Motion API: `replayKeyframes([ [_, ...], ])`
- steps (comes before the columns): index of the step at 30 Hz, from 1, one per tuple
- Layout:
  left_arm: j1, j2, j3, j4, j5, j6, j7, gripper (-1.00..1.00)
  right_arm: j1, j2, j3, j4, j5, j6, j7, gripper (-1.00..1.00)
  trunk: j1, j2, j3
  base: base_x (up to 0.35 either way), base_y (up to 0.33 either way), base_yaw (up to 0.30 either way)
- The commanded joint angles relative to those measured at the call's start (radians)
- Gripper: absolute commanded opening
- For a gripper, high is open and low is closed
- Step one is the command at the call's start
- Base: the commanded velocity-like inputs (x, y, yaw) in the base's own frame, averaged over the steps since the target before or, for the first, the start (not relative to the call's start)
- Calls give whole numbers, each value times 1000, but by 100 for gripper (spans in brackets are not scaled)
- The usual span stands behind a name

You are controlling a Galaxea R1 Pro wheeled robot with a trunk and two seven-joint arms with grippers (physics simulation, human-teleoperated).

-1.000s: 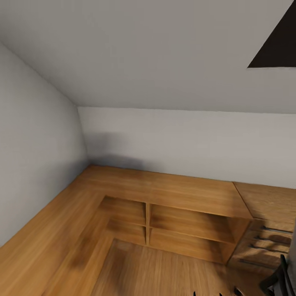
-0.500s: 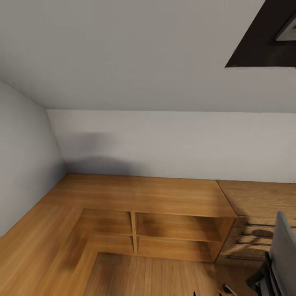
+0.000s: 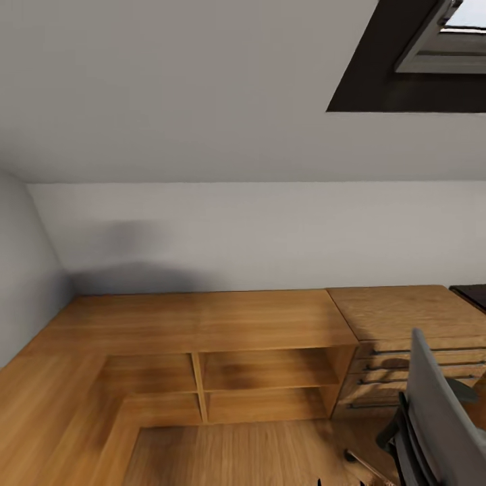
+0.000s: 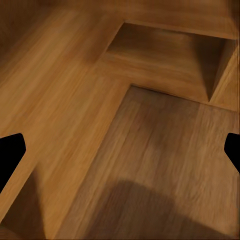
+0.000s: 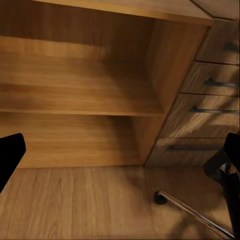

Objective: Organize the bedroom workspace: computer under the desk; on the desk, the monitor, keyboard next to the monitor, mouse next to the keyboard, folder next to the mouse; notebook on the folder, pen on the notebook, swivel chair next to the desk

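The view has swung right since a second ago, bringing the grey upholstered chair (image 3: pixel 439 418) further in at lower right, beside the wooden dresser (image 3: pixel 405 317) with bar handles. A low, smooth-grained shelf unit (image 3: pixel 202 324) runs along the wall. Left gripper (image 4: pixel 120 150) and right gripper (image 5: pixel 120 155) are spread, empty.

You have no text, label, brand or number to read here: the wooden shelf unit (image 3: pixel 270 368), the dresser (image 3: pixel 405 324) (bar-handled drawers) and the swivel chair (image 3: pixel 439 418) carry none.
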Motion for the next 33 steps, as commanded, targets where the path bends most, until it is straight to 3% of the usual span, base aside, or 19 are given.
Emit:
replayKeyframes([
  [1, -1, 0, -9, 0, 4, -2, 6, 100, -1, 1, 9, 1, -4, -2, -5, 100, 1, -2, -2, 0, 0, -264],
  [11, -1, 0, -9, 0, 4, -2, 5, 100, -1, 0, 9, 1, -4, -2, 5, 100, 1, -2, -2, 0, 15, -264],
  [24, -1, -1, -8, 0, 4, -2, 5, 100, -1, 0, 8, 1, -4, -2, 33, 100, 1, -2, -2, 0, 197, -264],
  [33, -1, -2, -8, 0, 4, -2, 5, 100, -1, 0, 7, 1, -4, -2, 33, 100, 1, -2, -2, 0, 28, -264],
])
